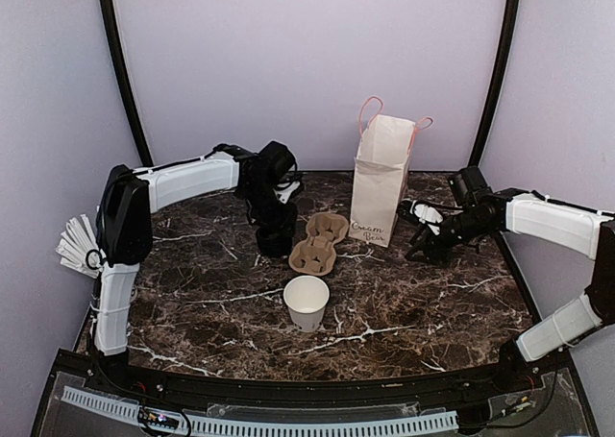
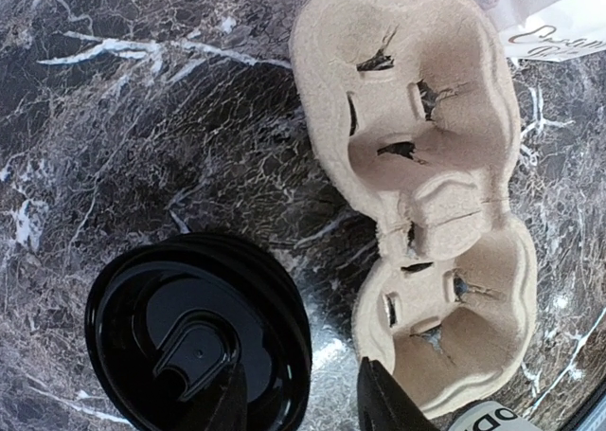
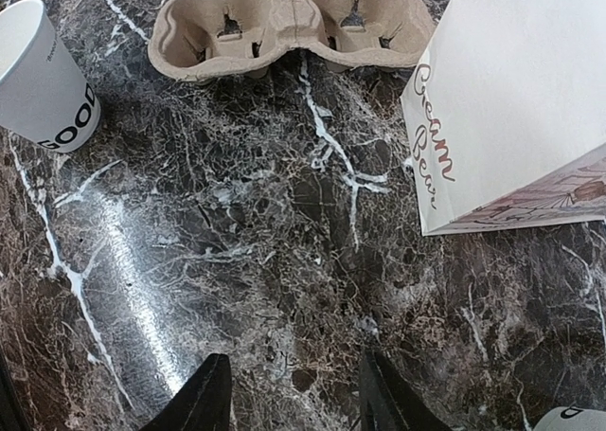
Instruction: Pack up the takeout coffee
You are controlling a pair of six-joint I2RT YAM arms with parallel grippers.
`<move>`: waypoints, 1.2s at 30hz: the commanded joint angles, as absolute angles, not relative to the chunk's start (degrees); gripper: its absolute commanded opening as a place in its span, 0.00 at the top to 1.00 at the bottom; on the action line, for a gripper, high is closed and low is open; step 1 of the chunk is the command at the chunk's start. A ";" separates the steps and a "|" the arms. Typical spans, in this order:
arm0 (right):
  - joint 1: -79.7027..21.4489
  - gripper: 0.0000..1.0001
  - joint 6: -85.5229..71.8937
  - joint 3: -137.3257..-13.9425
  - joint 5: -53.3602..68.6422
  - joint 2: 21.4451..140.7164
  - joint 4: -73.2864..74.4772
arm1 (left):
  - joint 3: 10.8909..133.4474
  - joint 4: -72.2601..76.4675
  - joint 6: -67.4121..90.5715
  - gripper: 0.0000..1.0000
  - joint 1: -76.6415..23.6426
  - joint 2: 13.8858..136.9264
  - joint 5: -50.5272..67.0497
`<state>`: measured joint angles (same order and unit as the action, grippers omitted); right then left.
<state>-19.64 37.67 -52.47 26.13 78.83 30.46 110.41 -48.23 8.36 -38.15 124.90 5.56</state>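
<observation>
A stack of round black lids stands on the marble table. My left gripper hangs just over it, open. One finger is above the lids. The other is in the gap between the lids' rims and the brown pulp cup carrier. In the top view the left gripper covers the lids, left of the carrier. The white paper bag stands open behind the carrier. My right gripper is open over bare marble, right of the bag, with nothing between its fingers.
A white cup without a lid stands in front of the carrier, also seen in the right wrist view. A bundle of white items sits at the table's left edge. Purple walls close in the back and sides.
</observation>
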 commanded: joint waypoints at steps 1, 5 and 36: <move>-20.06 0.53 38.06 -53.13 25.96 79.09 30.73 | 109.78 -47.84 8.54 0.60 -38.14 125.65 6.08; -20.26 0.53 37.97 -53.51 26.62 79.57 31.33 | 109.66 -47.47 8.65 0.66 -38.21 125.76 5.22; -20.92 0.50 32.89 -58.04 31.86 79.27 32.46 | 110.20 -43.76 10.21 0.96 -41.56 106.63 13.21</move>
<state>-20.38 36.03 -53.98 28.62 81.25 32.95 114.85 -51.42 8.23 -40.80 116.31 3.38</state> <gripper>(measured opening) 0.480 0.088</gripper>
